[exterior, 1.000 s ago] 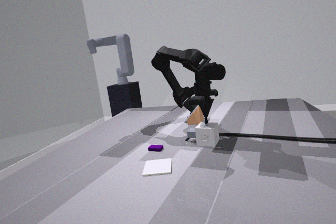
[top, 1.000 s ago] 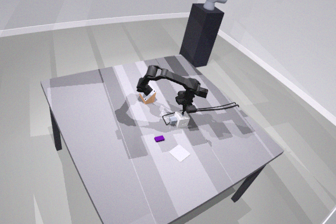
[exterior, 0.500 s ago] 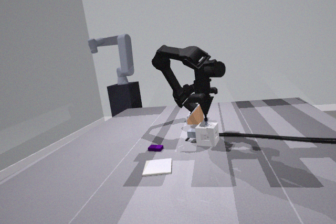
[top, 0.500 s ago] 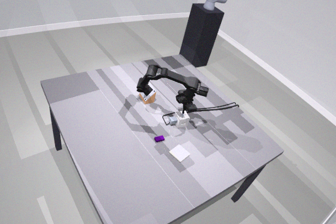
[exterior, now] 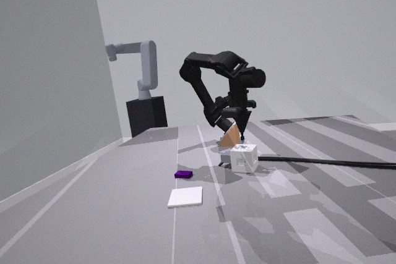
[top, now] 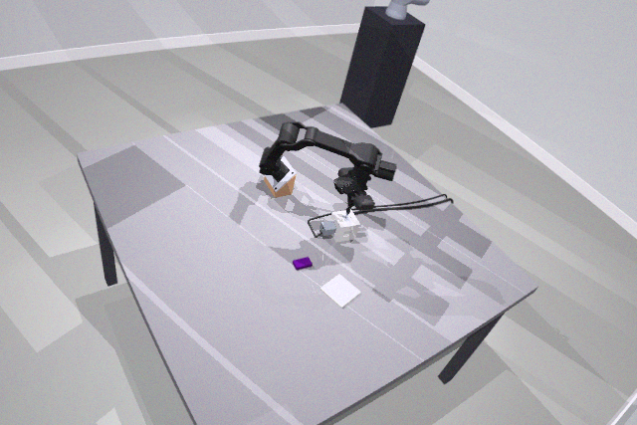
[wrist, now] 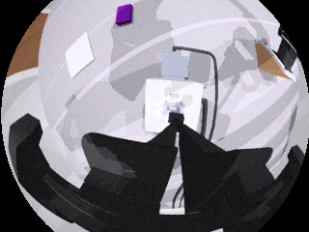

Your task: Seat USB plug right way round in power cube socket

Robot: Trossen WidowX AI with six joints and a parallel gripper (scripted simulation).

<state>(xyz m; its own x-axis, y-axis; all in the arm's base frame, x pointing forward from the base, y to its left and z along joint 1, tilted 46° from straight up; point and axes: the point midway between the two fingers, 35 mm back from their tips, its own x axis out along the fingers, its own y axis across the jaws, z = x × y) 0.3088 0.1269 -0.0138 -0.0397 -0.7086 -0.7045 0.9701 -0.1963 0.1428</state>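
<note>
The white power cube [top: 344, 235] [exterior: 240, 162] [wrist: 155, 92] stands on the table with its socket face up. My gripper [top: 347, 209] [exterior: 242, 132] [wrist: 177, 128] points down over it and is shut on the small black USB plug [exterior: 242, 138] [wrist: 176, 117]. The plug is upright, its black body standing above the level of the cube's top. A small blue-grey part shows under the body in the exterior view. Whether the plug's metal end is clear of the socket, and which way round it faces, is too small to tell.
A blue-grey block [top: 327, 228] [exterior: 224, 157] [wrist: 175, 64] sits beside the cube, with a black cable [top: 401, 205] [exterior: 319, 161] [wrist: 215, 87] around it. An orange wedge [top: 280, 188] [exterior: 231, 136] [wrist: 269, 62], purple block [top: 302, 263] [exterior: 183, 174] [wrist: 124, 14] and white tile [top: 340, 291] [exterior: 185, 196] [wrist: 79, 55] lie farther off.
</note>
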